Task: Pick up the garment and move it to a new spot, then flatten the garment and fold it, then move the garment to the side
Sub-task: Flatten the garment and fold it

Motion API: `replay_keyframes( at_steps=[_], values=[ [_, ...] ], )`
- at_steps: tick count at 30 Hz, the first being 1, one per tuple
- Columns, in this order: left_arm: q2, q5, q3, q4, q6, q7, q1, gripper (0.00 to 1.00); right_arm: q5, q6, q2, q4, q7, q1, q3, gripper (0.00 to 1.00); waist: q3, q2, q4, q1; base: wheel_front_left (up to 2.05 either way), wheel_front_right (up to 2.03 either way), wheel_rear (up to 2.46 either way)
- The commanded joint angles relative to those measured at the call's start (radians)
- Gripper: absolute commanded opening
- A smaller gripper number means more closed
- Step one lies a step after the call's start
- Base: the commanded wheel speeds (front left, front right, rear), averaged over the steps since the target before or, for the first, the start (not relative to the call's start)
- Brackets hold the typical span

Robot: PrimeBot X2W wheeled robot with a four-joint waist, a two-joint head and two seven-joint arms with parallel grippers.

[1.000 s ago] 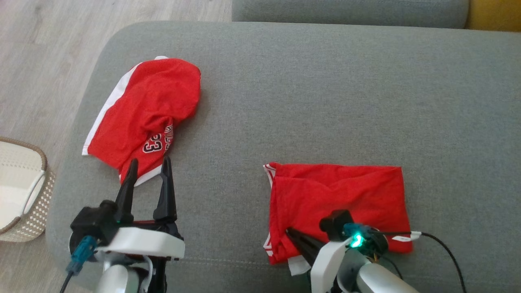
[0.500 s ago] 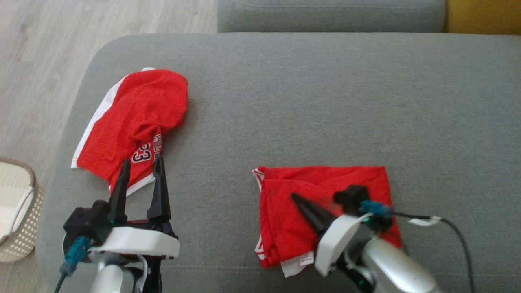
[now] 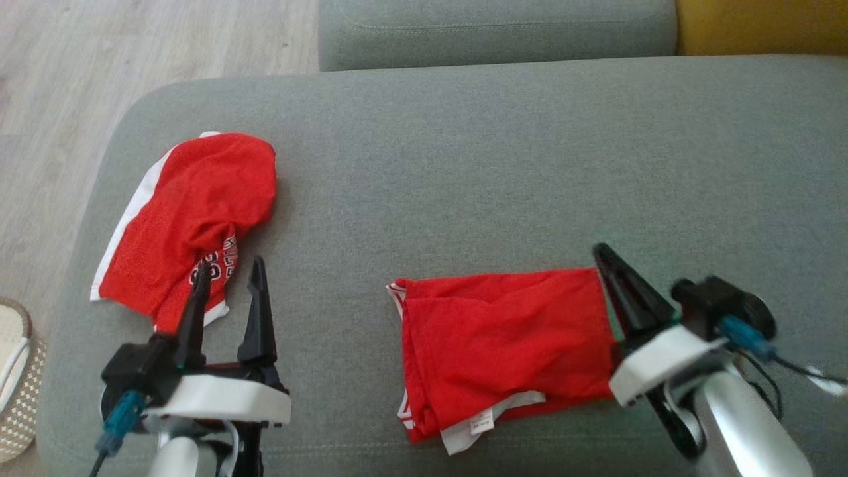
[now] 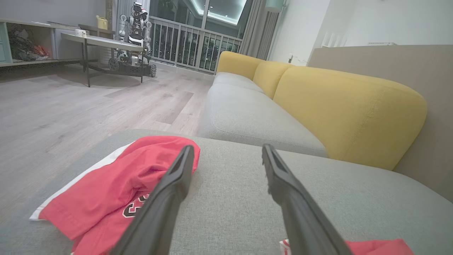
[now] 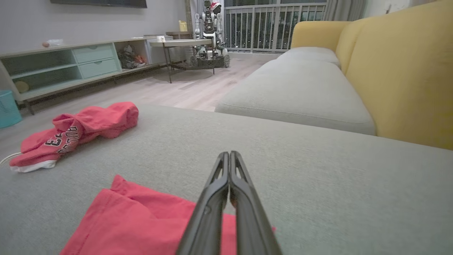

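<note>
Folded red garment (image 3: 503, 344) lies near-middle on the grey sofa (image 3: 464, 165), fold looks done, move aside seems left; right gripper (image 3: 601, 253) clenched empty at its right edge, left gripper (image 3: 230, 265) spread wide by the crumpled jersey (image 3: 192, 212) at far left.

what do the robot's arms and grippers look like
Left gripper and right gripper: two long tapering black fingers each, on a white wrist shell with a black camera block. Pale silver forearms. A teal plug with dark cable at each wrist.
</note>
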Motion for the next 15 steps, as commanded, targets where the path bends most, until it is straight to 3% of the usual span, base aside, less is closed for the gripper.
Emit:
replay_keyframes(
  at_steps=[1,3,4,5,10,15],
  values=[
    [0.003,0.008,0.028,-0.037,0.007,-0.006,-0.021,1.00,-0.024,0.000,0.011,-0.056,-0.015,0.005,-0.013,0.00,-0.002,0.0000,-0.003,0.0000,0.00,0.00,0.00],
    [0.003,0.009,0.022,-0.035,0.006,-0.006,-0.008,1.00,-0.060,0.000,0.026,-0.091,-0.018,0.041,-0.064,0.00,-0.004,0.0000,-0.005,0.0000,0.00,0.00,0.00],
    [0.003,0.008,0.020,-0.033,0.006,-0.006,-0.002,1.00,-0.076,0.000,0.035,-0.105,-0.018,0.058,-0.088,0.65,-0.005,0.0000,-0.006,0.0000,0.00,0.00,0.00],
    [0.003,0.008,0.018,-0.031,0.007,-0.006,0.003,1.00,-0.085,0.000,0.045,-0.115,-0.019,0.077,-0.110,1.00,-0.006,0.0000,-0.006,0.0000,0.00,0.00,0.00],
    [0.003,0.009,0.008,-0.024,0.010,-0.006,0.021,1.00,-0.111,0.000,0.086,-0.144,-0.021,0.145,-0.192,1.00,-0.013,0.0000,-0.002,0.0000,0.00,0.00,0.00],
    [0.003,0.011,0.004,-0.024,0.013,-0.006,0.023,1.00,-0.118,0.000,0.101,-0.160,-0.022,0.164,-0.211,1.00,-0.015,0.0000,-0.003,0.0000,0.00,0.00,0.00]
  ],
)
